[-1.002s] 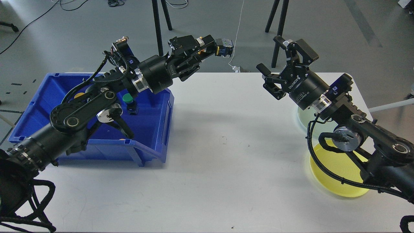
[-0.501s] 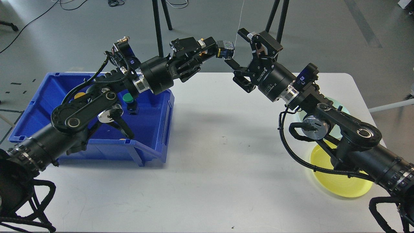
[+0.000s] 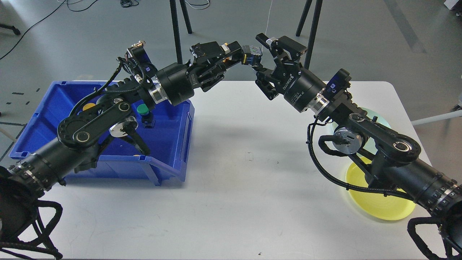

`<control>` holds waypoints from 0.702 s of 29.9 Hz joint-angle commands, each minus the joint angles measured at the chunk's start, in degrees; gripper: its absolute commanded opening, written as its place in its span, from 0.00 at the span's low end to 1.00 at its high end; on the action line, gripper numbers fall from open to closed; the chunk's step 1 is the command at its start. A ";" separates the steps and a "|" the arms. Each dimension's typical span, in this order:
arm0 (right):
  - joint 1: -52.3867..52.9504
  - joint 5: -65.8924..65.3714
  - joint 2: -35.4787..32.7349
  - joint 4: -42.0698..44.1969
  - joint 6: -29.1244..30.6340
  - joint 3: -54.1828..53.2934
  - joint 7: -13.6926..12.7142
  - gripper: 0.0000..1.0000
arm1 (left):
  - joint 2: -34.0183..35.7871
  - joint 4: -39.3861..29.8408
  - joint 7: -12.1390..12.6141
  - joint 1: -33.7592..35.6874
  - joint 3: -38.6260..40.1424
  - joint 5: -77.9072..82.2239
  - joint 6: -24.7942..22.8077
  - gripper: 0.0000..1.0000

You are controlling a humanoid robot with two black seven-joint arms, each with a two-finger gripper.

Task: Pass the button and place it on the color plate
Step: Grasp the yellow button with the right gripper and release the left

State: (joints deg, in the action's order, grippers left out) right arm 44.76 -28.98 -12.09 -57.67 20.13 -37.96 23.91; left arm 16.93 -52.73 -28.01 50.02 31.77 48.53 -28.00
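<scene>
White table fills the lower frame. Black stand legs rise at top centre; cables cross grey floor at upper left.

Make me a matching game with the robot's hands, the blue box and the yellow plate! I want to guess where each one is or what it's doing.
Things:
1. left gripper
2. right gripper
3. blue bin
4. yellow plate

States or places:
A. lies on the table's right side, partly under an arm
B. open, fingers spread around the button
C. stands on the table's left side, a green-capped button inside
D. shut on the button, holding it up in the air

Pairs: 1-D, 2-B, 3-C, 4-A
</scene>
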 commanded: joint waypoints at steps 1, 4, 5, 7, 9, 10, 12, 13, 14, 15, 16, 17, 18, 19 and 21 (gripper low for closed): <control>0.51 0.07 0.75 0.02 0.43 -0.01 0.00 0.55 | -0.15 0.00 0.01 0.08 0.05 -0.01 0.00 0.05; 0.51 -0.02 1.19 0.02 0.52 -0.01 0.00 0.48 | 0.03 0.00 0.01 -0.01 0.05 -0.01 0.00 0.05; 0.59 -0.02 1.37 0.10 0.52 0.08 0.00 0.43 | -0.15 0.00 0.01 0.07 0.05 -0.01 0.00 0.05; 0.86 -0.02 1.37 0.10 0.52 0.61 0.00 0.29 | 0.03 0.00 0.01 0.08 0.05 -0.01 0.00 0.05; 1.03 -0.11 1.46 0.10 0.52 2.10 0.00 0.06 | -0.15 0.00 0.01 0.08 0.05 -0.01 0.00 0.05; 1.21 -0.11 1.46 0.10 0.52 2.54 0.00 0.04 | -0.15 0.00 0.01 -0.01 0.05 -0.01 0.00 0.05; 1.65 -0.11 1.46 0.10 0.44 2.81 0.00 0.00 | -0.15 -0.09 0.01 -0.01 0.05 -0.01 0.00 0.05; 1.74 -0.11 1.46 0.10 0.26 2.81 0.00 0.00 | -0.15 -0.27 0.01 -0.01 0.05 -0.01 0.00 0.07; 1.74 -0.11 1.54 0.10 -0.09 2.72 0.00 0.00 | -0.15 -0.35 0.01 -0.01 0.05 -0.01 0.00 0.08; 1.74 -0.11 1.54 0.19 -0.35 2.72 0.00 0.00 | -0.15 -0.44 0.01 -0.01 0.05 -0.01 0.00 0.09; 1.82 -0.11 1.54 0.19 -0.53 2.72 0.00 0.00 | -0.15 -0.62 0.01 -0.10 0.14 -0.10 0.00 0.15; 1.82 -0.11 1.46 0.28 -0.79 2.55 0.00 0.00 | -0.15 -0.62 0.01 -0.01 0.31 -0.19 0.00 0.26; 1.91 -0.11 1.46 0.19 -1.49 2.28 0.00 0.00 | -0.15 -0.62 0.01 -0.10 0.75 -0.27 0.00 0.42; 1.91 -0.02 1.11 0.11 -2.37 2.11 0.09 0.00 | -0.15 -0.62 0.01 -0.01 0.84 -0.36 0.00 0.57; 2.09 0.24 -0.29 -0.25 -3.08 1.23 0.17 0.00 | -0.23 -0.62 0.01 0.07 1.10 -0.71 0.00 0.73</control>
State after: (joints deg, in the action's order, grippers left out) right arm 46.72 -29.12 -10.74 -57.52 18.36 -35.63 24.01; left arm 16.74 -53.28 -27.92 49.95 32.45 48.20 -27.96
